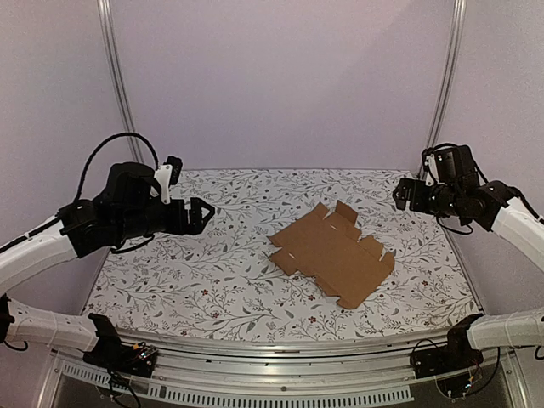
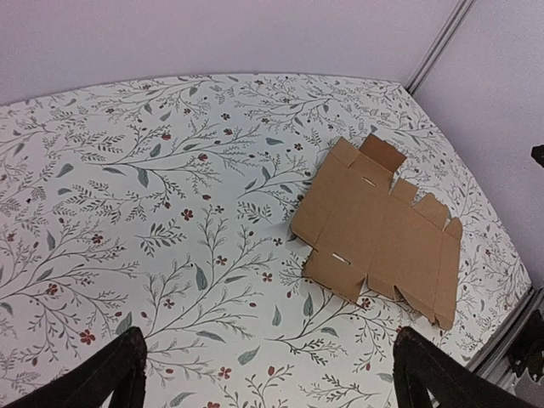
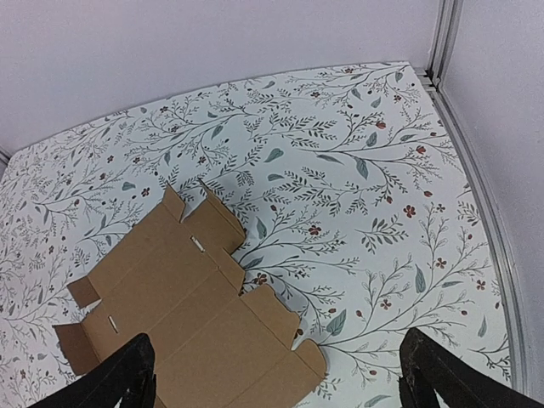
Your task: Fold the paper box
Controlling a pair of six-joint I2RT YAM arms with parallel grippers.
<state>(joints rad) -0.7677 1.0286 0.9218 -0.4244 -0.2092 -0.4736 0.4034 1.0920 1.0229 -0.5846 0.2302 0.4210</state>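
Floral-patterned table (image 1: 212,289) fills the view, and there's the paper box (image 1: 333,255) lying on it, just right of centre. It's a flat die-cut sheet of plain brown cardboard, unfolded, with notched flaps and tabs all round its edges. Left gripper (image 1: 202,215) hovers above the table's left side, jaws spread wide, nothing between them. Right gripper (image 1: 401,194) hangs over the far right corner, likewise released and empty. Both are well apart from the cardboard.
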